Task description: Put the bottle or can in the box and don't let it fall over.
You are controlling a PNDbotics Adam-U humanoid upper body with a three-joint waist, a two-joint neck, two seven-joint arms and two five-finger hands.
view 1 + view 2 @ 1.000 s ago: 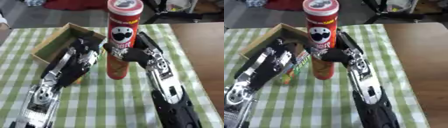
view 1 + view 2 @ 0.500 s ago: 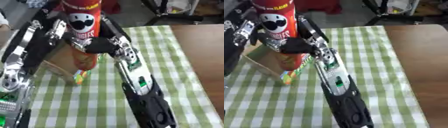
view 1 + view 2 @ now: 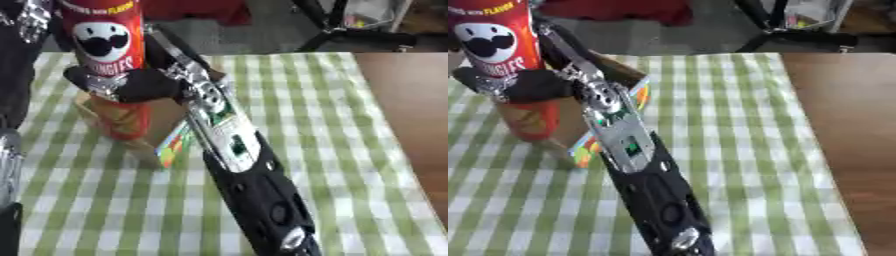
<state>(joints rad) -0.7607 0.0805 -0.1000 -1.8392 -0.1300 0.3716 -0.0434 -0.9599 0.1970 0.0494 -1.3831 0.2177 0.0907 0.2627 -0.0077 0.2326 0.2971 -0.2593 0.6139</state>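
My right hand (image 3: 144,85) has its fingers (image 3: 87,79) curled round the middle of the red can (image 3: 105,55), so it hangs upright and cannot tip. Its base is up in the air in front of the cardboard box (image 3: 171,125) on the checked worktop (image 3: 289,100). Beyond, whether my left hand (image 3: 31,20) grips, I cannot tell.
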